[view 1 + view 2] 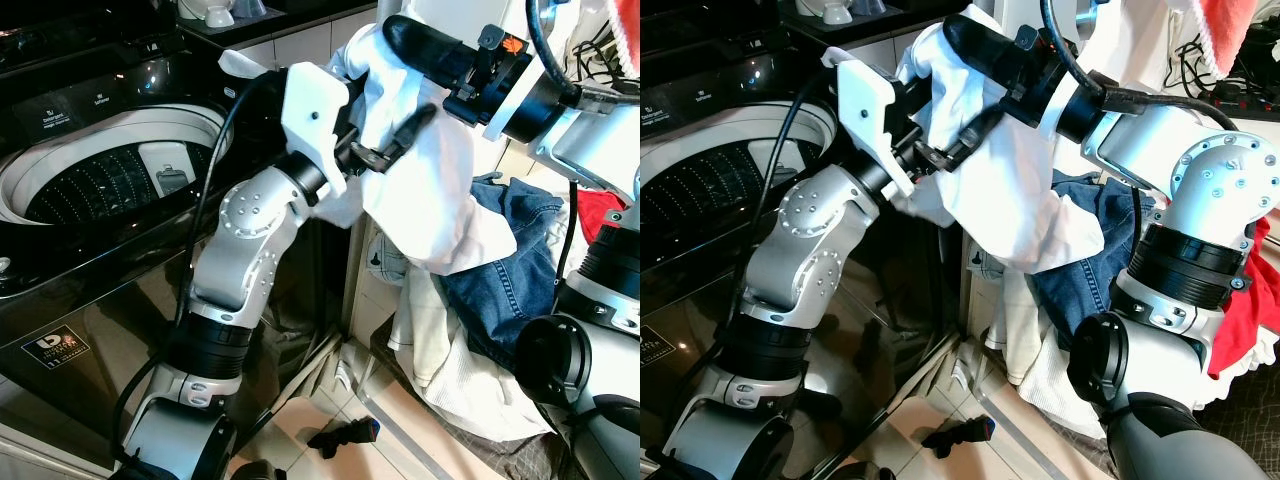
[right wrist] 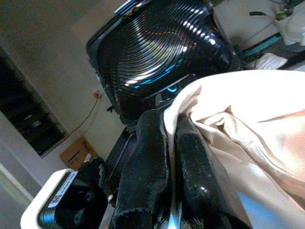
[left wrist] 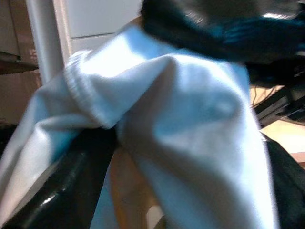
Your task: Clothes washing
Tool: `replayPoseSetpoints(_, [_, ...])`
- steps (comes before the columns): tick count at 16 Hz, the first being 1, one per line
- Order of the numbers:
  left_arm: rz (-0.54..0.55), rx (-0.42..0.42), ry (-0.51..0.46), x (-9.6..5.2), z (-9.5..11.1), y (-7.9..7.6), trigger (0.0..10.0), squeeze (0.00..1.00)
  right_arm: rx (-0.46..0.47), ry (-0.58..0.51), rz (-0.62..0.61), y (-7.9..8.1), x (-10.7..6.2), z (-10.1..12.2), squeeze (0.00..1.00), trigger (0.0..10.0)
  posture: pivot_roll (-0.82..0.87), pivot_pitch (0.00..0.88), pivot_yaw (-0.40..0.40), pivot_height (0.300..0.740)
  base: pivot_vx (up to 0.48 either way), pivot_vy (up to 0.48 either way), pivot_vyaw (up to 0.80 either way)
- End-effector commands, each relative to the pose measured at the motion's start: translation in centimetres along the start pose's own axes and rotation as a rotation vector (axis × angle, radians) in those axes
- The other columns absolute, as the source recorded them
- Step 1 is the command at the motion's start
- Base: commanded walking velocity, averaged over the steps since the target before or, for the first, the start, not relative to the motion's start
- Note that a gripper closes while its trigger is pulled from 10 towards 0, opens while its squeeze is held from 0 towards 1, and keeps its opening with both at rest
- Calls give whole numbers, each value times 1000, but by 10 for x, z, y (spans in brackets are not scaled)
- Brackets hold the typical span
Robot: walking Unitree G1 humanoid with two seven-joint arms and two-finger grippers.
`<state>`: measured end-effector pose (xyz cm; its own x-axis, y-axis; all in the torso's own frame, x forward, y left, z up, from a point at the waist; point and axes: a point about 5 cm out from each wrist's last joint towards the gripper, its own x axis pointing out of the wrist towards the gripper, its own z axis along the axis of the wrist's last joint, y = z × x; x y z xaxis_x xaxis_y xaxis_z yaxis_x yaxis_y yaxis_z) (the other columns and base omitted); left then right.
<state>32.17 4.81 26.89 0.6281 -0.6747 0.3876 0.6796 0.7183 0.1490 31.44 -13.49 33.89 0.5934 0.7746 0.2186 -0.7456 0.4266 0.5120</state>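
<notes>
a tiled laundry corner, with a black washer (image 1: 90,250) on the robot's left and white cabinets behind. nearest on the floor (image 1: 330,400) lies a small dark object (image 1: 345,436), too small to name. just past it, on the robot's right, a pile of laundry leans against the cabinet: a cream cloth (image 1: 440,350) low down, jeans (image 1: 505,270) above it, and something red (image 1: 1240,340) at the far right edge.

above the pile, between washer and cabinets, the right arm holds up a white garment (image 1: 420,200). it hangs clear of the pile's top and to the right of the washer's open drum (image 1: 110,175), not over it. the left gripper (image 1: 375,150) reaches in from the washer side; one black finger (image 3: 62,191) lies under a ribbed hem of the garment, with cloth draped over it, but its fingers are open, not yet gripping. the right gripper (image 2: 169,157) comes from above and right, its two fingers (image 2: 145,171) closed together with a fold of the garment pinched between them.

farthest back, white cups (image 1: 215,12) stand on a dark counter behind the washer's rear edge.
</notes>
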Motion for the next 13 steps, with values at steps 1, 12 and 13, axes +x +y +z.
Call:
replayPoseSetpoints(1, [37,19,-3,2,3,7,0,0,-18,-18,24,7,-4,3,0,0,-44,0,18,740,0,0,0])
replayPoseSetpoints(12, [87,36,22,-1,-2,17,0,0,-10,-24,8,10,-5,0,0,0,-42,0,17,740,0,0,0])
replayPoseSetpoints(13, [93,32,22,-1,-2,18,0,0,-9,-24,7,10,-5,0,0,0,-41,0,16,740,0,0,0])
